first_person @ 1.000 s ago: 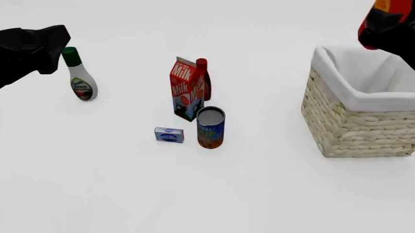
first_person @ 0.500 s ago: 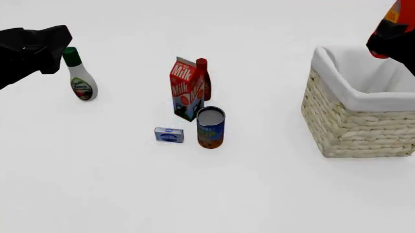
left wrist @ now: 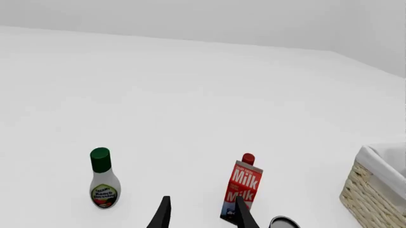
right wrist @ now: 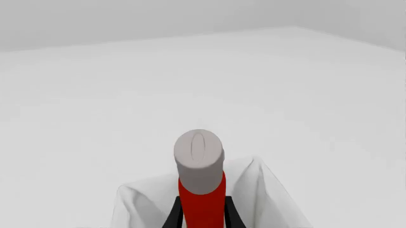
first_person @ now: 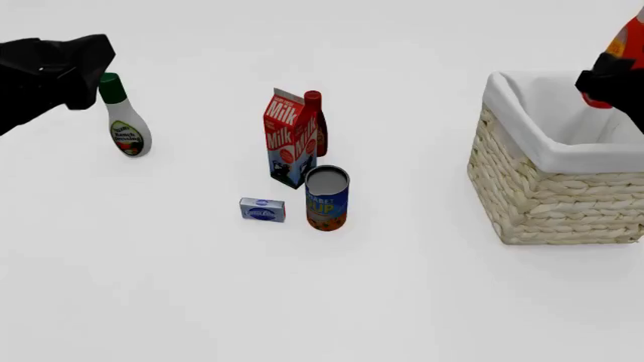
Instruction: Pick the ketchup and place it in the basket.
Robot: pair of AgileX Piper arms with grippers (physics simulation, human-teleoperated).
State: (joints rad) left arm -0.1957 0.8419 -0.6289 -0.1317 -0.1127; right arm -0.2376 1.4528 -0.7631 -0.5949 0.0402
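The ketchup (right wrist: 199,190), a small red squeeze bottle with a grey-white cap, hangs clamped between the fingers of the right gripper (right wrist: 200,216), directly above the open top of the basket (first_person: 548,188) at its far right side. In the front view only a sliver of the bottle (first_person: 632,34) shows over the basket's far rim. It looks light and probably smooth plastic, likely to give a little under pressure, so the firm mid-body hold below the cap seems the sensible place to grip.

The wicker basket, lined with white cloth, stands well to the right of a cluster of groceries: a milk carton (first_person: 289,139) with a darker red bottle (first_person: 316,121) just behind it, a printed can (first_person: 327,197) and a small blue box (first_person: 262,209) nearer the arms. Far left of the basket, the left gripper (left wrist: 201,216) hovers with its fingers apart, holding nothing, near a white dressing bottle with a green cap (first_person: 123,117).

The table (first_person: 151,286) is a plain, matte white expanse; the surrounding room is bare pale grey.
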